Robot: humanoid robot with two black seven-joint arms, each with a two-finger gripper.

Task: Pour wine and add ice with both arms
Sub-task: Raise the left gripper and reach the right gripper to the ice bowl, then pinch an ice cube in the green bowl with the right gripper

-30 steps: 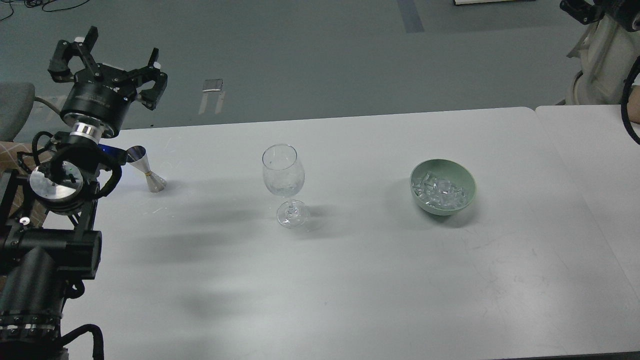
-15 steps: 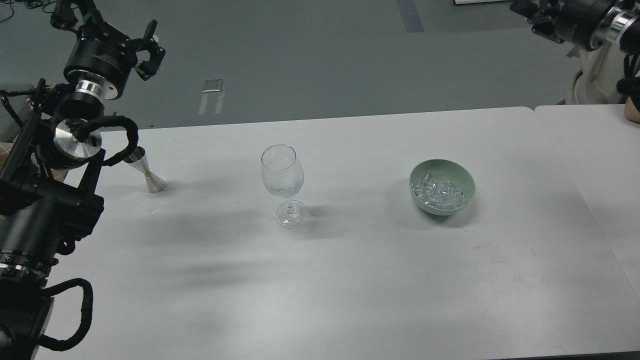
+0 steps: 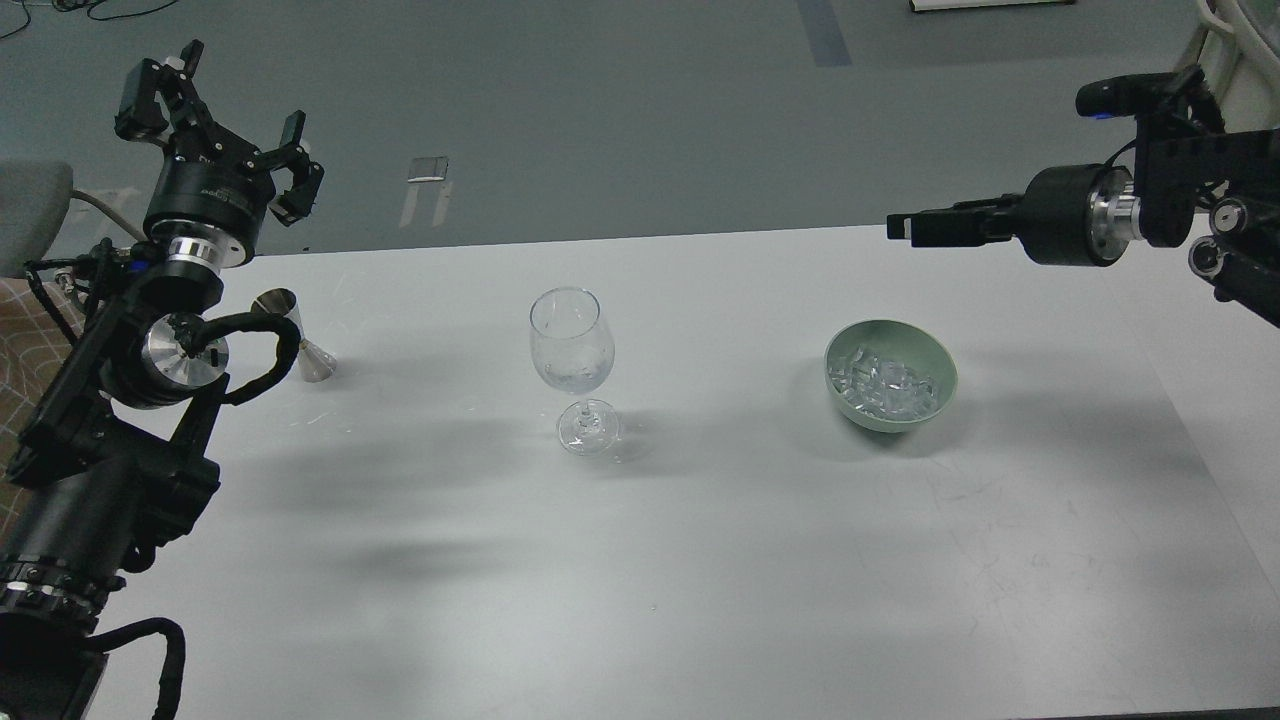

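**Both arms raised, glass and ice waiting**

The left claw point(image 3: 215, 115) is raised over the surface's point(image 3: 700, 560) far left edge, fingers spread wide, gripping nothing. The right claw point(image 3: 915, 226) points sideways above the far right; whether its fingers are parted cannot be told. A stemmed glass point(image 3: 571, 345) stands upright mid-surface, a metal jigger point(image 3: 300, 348) to its left. The ice point(image 3: 885, 382) sits in a green bowl point(image 3: 850, 345) to its right.

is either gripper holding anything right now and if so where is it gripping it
Nothing is held. The left gripper is open and empty, raised behind the jigger. The right gripper carries nothing, up behind the ice bowl.
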